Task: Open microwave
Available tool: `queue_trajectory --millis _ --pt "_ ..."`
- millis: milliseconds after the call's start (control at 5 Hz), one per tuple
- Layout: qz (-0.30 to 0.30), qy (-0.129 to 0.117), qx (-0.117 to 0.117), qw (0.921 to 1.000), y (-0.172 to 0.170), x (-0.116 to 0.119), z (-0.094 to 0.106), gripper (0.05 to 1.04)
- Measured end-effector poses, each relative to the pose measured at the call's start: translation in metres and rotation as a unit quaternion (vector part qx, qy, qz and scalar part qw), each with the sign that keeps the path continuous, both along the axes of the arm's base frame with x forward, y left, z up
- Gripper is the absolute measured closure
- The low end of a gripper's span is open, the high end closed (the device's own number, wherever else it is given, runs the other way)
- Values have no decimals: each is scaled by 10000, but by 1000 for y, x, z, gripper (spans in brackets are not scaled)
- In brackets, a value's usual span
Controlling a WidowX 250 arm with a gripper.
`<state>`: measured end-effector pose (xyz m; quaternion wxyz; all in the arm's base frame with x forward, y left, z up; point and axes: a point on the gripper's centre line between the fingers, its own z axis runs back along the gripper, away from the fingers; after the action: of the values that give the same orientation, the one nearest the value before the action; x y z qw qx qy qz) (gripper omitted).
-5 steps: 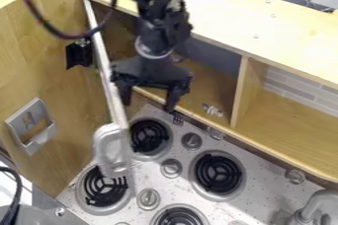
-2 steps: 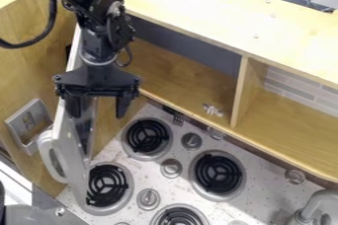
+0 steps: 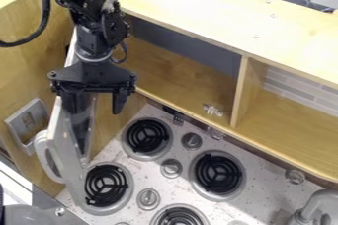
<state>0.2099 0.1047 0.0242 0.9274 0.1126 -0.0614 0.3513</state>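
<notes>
Microwave door [image 3: 68, 162]: swung well open near wooden side wall [image 3: 23, 66], down-left in view from gripper [image 3: 97, 112] with jaws spread wide, apparently holding nothing. For any further opening, push wallward from inner face.

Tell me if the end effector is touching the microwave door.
Cannot tell. In the camera view the end effector overlaps the microwave door, but neither contact nor gap shows plainly.

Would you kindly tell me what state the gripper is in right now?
Gripper: open, its fingers spread apart, beside the swung-open microwave door.
</notes>
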Motion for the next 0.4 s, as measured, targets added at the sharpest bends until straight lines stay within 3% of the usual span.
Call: queue_trajectory --millis 200,400 --pt "-51 -130 -89 9999 -7 5 5 85" --pt "-271 -431 38 9987 -14 20 28 85"
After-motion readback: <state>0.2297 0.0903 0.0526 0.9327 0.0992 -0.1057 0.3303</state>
